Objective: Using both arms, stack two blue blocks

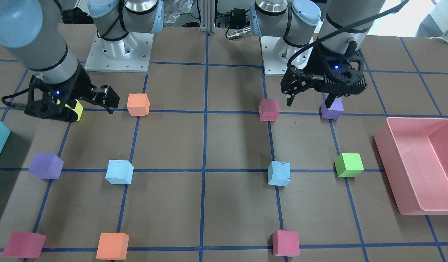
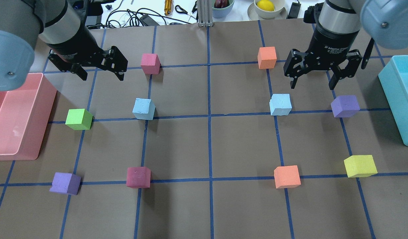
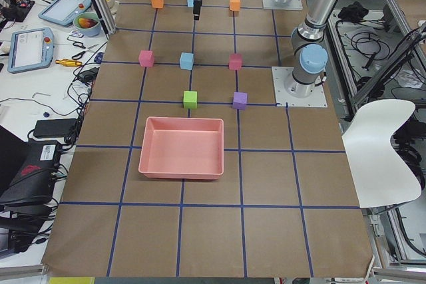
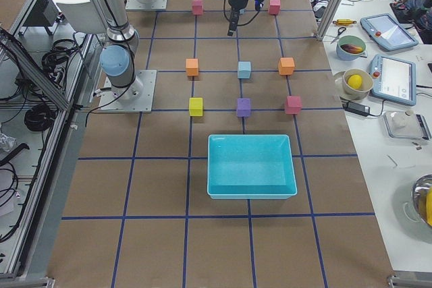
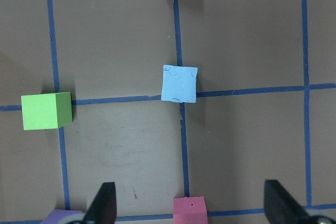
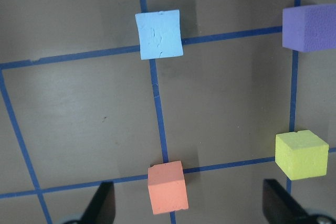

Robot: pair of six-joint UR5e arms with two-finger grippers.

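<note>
Two pale blue blocks lie apart on the brown table, one on my left (image 2: 144,109) and one on my right (image 2: 280,104). My left gripper (image 2: 100,75) hangs open and empty, high above the table and clear of the left block. That block shows in the left wrist view (image 5: 179,83), ahead of the spread fingertips (image 5: 103,203). My right gripper (image 2: 311,85) is also open and empty, high above the right block's area. The right wrist view shows that block (image 6: 159,33) far ahead of its fingertips (image 6: 102,203).
A pink bin (image 2: 25,153) stands at the left edge and a teal bin (image 2: 393,96) at the right. Other cubes are scattered on the grid: green (image 2: 78,119), purple (image 2: 345,106), red (image 2: 150,63), orange (image 2: 267,57), yellow (image 2: 360,166), maroon (image 2: 138,177).
</note>
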